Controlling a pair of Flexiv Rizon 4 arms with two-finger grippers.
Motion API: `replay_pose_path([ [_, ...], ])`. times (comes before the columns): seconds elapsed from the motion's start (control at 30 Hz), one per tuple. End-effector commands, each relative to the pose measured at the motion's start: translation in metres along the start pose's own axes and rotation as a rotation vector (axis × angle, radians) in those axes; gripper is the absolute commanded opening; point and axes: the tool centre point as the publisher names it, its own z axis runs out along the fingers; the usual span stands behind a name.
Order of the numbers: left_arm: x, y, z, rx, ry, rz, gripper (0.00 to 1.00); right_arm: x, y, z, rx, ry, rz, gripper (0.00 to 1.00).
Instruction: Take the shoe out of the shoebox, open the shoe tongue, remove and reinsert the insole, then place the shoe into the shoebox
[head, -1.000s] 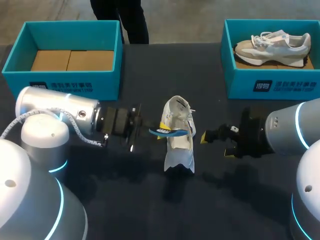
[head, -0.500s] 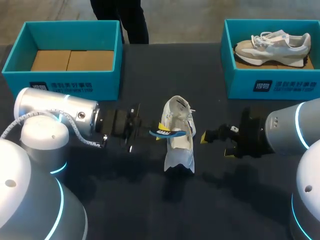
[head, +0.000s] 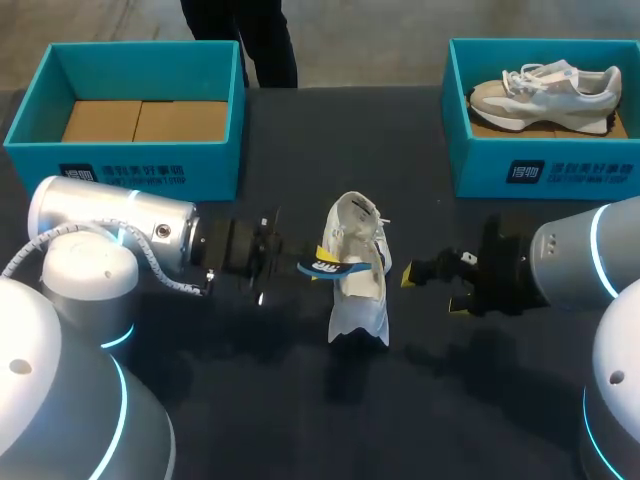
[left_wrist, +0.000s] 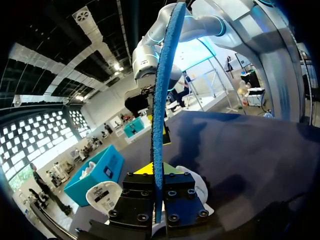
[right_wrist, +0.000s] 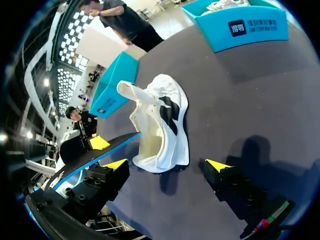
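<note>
A white shoe (head: 358, 298) lies mid-table with its opening facing up and its tongue pulled back. My left gripper (head: 288, 263) is just left of it, shut on one end of a blue insole (head: 332, 266) whose other end reaches over the shoe's opening. In the left wrist view the insole (left_wrist: 161, 110) stands edge-on, clamped between the fingers (left_wrist: 135, 197), with the shoe (left_wrist: 196, 183) beneath. My right gripper (head: 432, 286) hovers open to the right of the shoe; between its yellow tips the right wrist view shows the shoe (right_wrist: 162, 125), and to the left of it the insole (right_wrist: 102, 151).
A teal shoebox (head: 40, 92) with a bare cardboard floor stands at the back left. At the back right is a second teal shoebox (head: 500, 165), and in it another shoe (head: 545, 88). The dark table (head: 300, 400) stretches in front of the arms.
The left gripper has shifted the insole slightly at the shoe's opening. The right arm and the shoe have stayed in place.
</note>
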Motion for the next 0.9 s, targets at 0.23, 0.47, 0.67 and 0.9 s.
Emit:
replay_pose_path([
  [0.23, 0.001, 0.001, -0.001, -0.006, -0.005, -0.004, 0.0, -0.002, -0.001, -0.006, 0.004, 0.006, 0.001, 1.0],
  [0.47, 0.003, 0.003, -0.002, -0.009, -0.003, -0.01, 0.0, -0.002, -0.001, -0.006, 0.004, 0.006, 0.001, 1.0],
  [0.67, 0.001, -0.005, -0.003, 0.008, -0.017, 0.003, 0.0, -0.002, -0.001, -0.006, 0.004, 0.006, 0.001, 1.0],
  [0.9, -0.005, -0.016, -0.003, 0.029, -0.025, 0.026, 0.0, -0.002, -0.001, -0.006, 0.004, 0.006, 0.001, 1.0],
])
